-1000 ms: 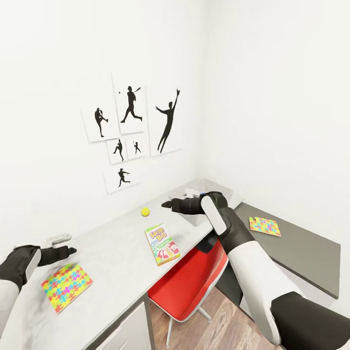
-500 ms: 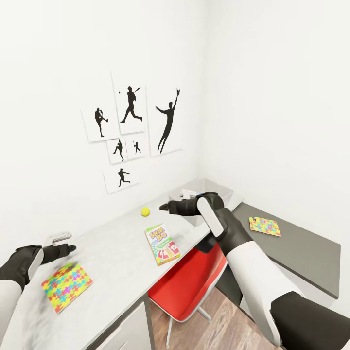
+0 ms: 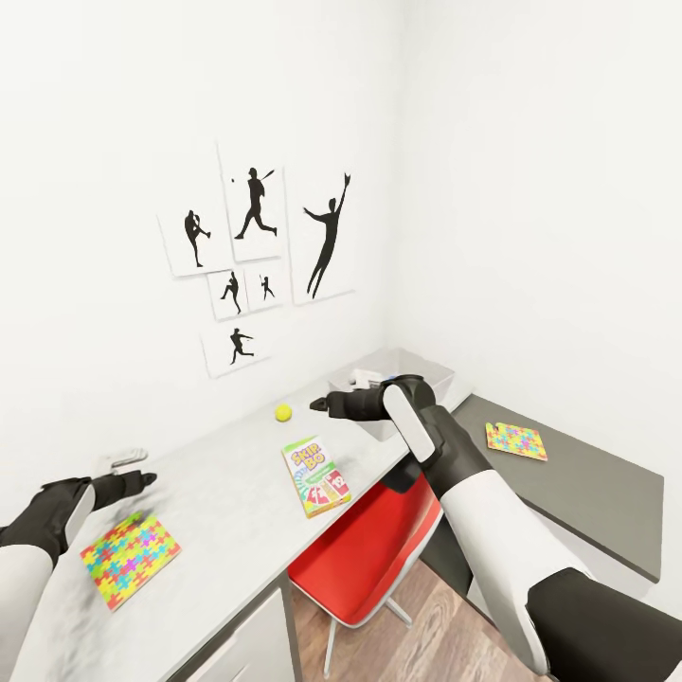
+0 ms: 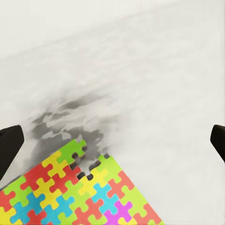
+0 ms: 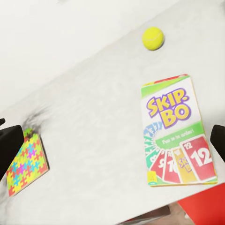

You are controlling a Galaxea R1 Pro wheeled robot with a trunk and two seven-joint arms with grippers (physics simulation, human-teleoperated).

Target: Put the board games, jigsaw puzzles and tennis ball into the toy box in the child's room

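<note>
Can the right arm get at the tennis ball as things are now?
Probably yes: the right gripper hovers open just beside the tennis ball, and nothing stands between them on the table.

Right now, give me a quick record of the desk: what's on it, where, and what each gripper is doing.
ball: tennis ball on the pale table, near the wall
card game: Skip-Bo box flat at the front edge, above the red chair
puzzles: one beside the left gripper; one on the dark lower section
bin: grey toy box behind the right gripper
left gripper: open, empty
right gripper: open, empty
</note>
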